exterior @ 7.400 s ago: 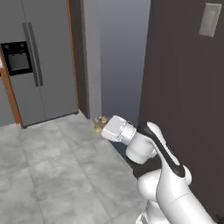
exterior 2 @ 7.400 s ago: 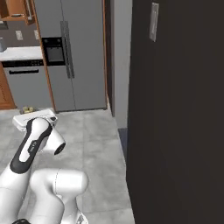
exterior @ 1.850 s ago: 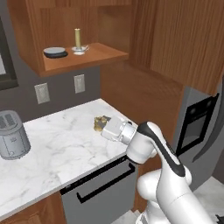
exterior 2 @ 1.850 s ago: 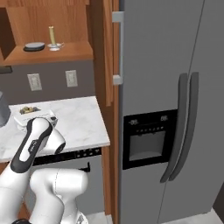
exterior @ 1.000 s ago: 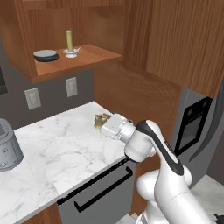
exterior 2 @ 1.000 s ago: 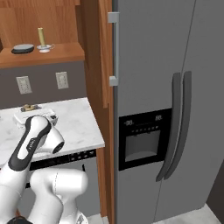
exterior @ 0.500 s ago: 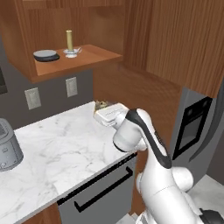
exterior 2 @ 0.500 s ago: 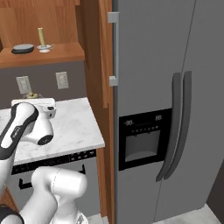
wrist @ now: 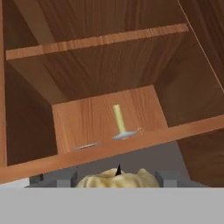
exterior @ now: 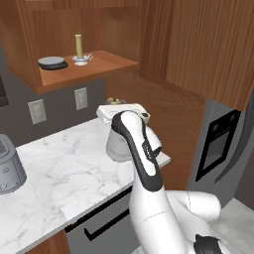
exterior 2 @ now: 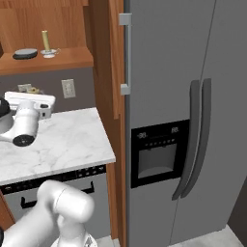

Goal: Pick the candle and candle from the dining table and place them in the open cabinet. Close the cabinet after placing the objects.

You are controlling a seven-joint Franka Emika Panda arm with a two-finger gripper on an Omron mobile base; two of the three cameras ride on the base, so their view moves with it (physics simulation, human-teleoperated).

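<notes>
Here the fingers (wrist: pixel 117 177) grasp a golden ribbed candle (wrist: pixel 118 178) below the cabinet (wrist: pixel 105 113).

Both base cameras looked forward over the white arm at the same marble desk (exterior: pixel 59 163) and open cabinet (exterior: pixel 94 67), one from the left rear, one from the right. The hand camera faced up into the cabinet shelf at close range.
</notes>
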